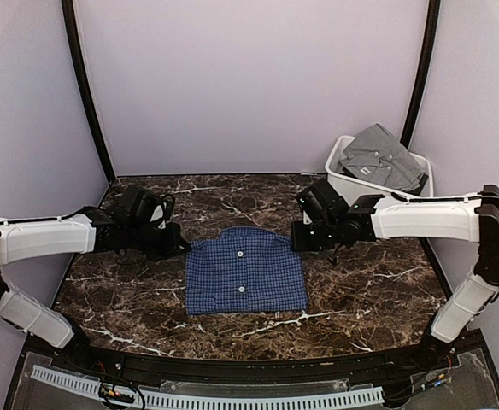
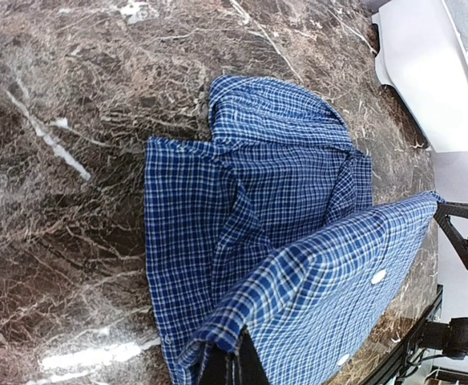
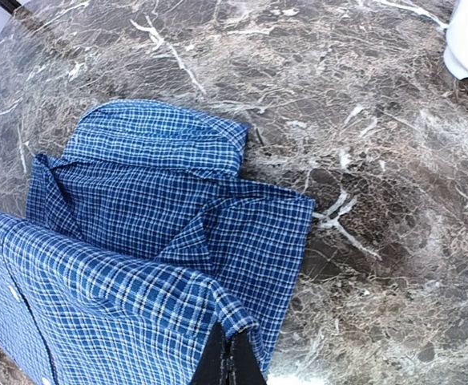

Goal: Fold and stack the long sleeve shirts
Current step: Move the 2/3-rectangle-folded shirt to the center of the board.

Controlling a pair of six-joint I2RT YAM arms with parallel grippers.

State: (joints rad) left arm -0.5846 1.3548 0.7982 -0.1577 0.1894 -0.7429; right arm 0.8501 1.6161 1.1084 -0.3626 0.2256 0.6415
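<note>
The navy-blue checked shirt [image 1: 245, 272] lies partly folded in the middle of the marble table, white buttons up. My left gripper [image 1: 181, 243] is shut on its left corner, and the left wrist view shows that corner [image 2: 218, 321] pinched and lifted above the lower layer [image 2: 266, 176]. My right gripper [image 1: 296, 237] is shut on the right corner, which in the right wrist view is a cloth fold [image 3: 234, 317] raised over the rest of the shirt [image 3: 162, 200]. The grey shirt [image 1: 379, 159] lies folded in the white bin.
The white plastic bin [image 1: 338, 177] stands at the back right of the table, close behind my right arm; its edge also shows as a white bin [image 2: 426, 72] in the left wrist view. Dark marble table [image 1: 361, 290] surrounds the shirt. Black frame poles rise at both back corners.
</note>
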